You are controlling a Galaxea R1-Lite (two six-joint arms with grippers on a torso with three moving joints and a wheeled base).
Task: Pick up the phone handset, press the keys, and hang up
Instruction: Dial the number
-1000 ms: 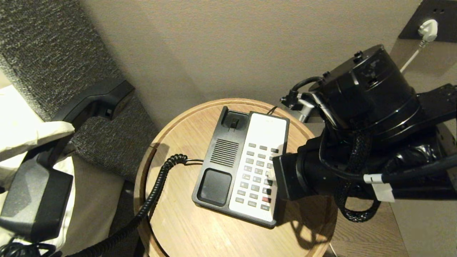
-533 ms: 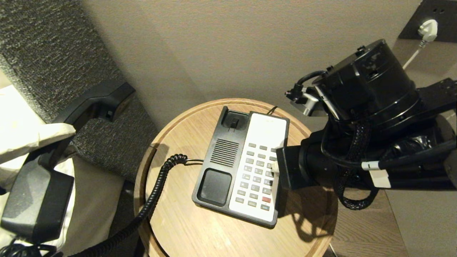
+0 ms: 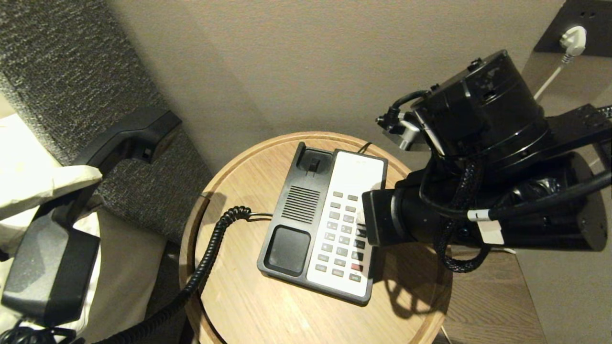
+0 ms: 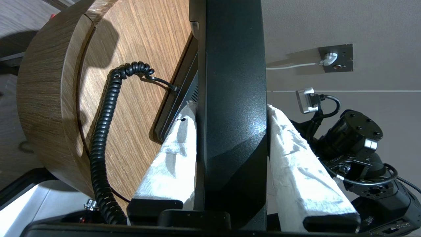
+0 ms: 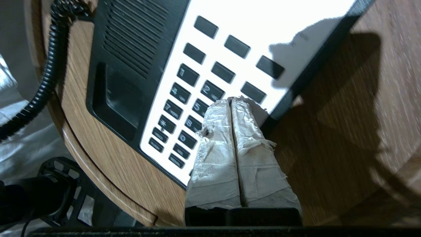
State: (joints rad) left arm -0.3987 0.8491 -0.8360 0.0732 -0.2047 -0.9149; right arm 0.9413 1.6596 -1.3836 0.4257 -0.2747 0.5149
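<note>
The phone handset point(image 4: 232, 125) is being held off the desk point(image 3: 229, 296), to the left of it, clamped between the left hand's point(image 4: 230, 108) white-wrapped fingers point(image 4: 171, 158). Its coiled cord point(image 3: 210, 253) is trailing across the desk to the phone base point(image 3: 287, 210). The right hand point(image 5: 231, 102), fingers pressed together, is touching the keypad point(image 5: 194, 98).

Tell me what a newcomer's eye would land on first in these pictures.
First, the black-and-white phone base in the middle of the round wooden table, with the right pincer shut, its wrapped tips down among the number keys. Next, the phone handset held off to the left of the table, clamped in the left pincer, its coiled cord trailing back to the base.
</note>
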